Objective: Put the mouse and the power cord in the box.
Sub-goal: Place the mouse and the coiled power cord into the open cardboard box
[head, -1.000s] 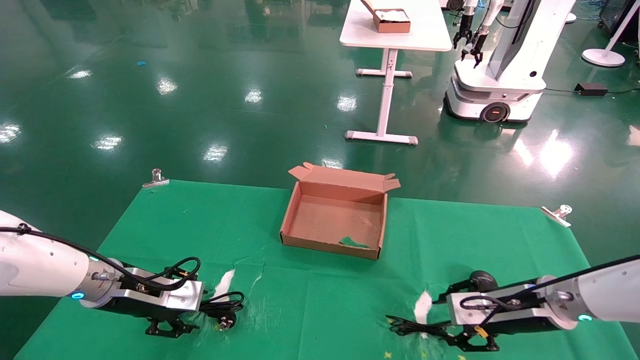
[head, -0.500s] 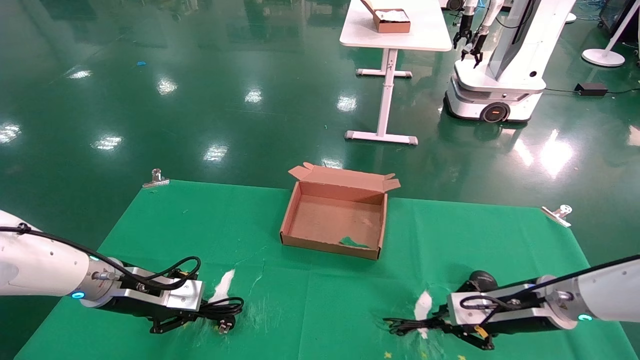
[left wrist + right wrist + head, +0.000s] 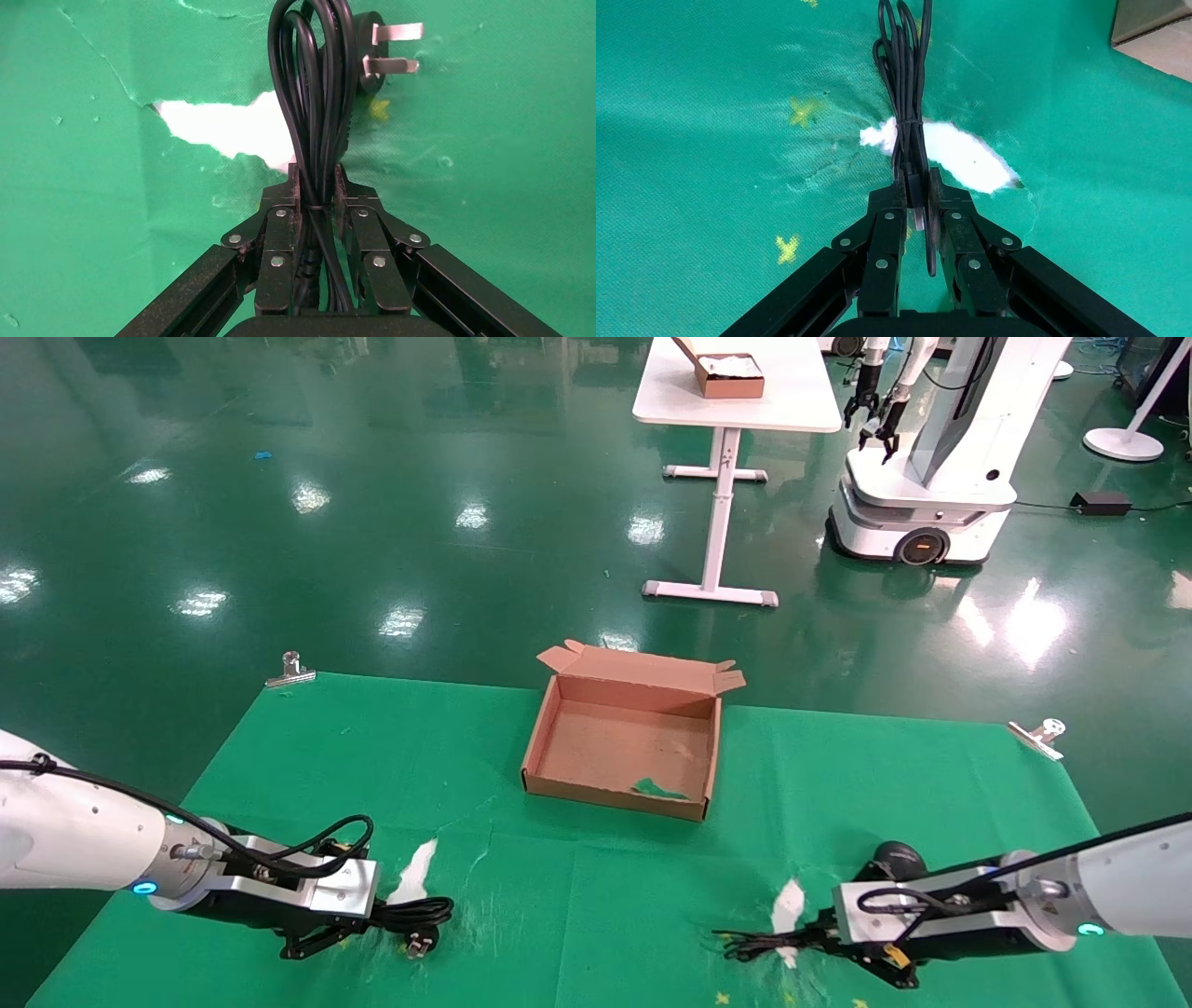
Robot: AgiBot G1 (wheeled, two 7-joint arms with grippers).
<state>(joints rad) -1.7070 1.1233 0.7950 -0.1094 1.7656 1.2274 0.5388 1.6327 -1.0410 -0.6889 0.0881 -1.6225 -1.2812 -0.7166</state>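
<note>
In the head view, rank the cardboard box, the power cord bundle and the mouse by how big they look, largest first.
1. The box, clearly the largest.
2. The power cord, partly hidden by the left gripper.
3. The mouse, partly behind the right arm and farther from the camera, so its rank against the cord is unsure.

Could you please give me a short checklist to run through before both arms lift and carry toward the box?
1. Left gripper shut on the power cord: ok.
2. Right gripper shut on the mouse cable: ok.
3. Mouse body itself gripped: not ok, only its bundled cable is pinched.
4. Box lid open, interior free for both items: ok.
5. Plug free of the torn green cloth: ok.
</note>
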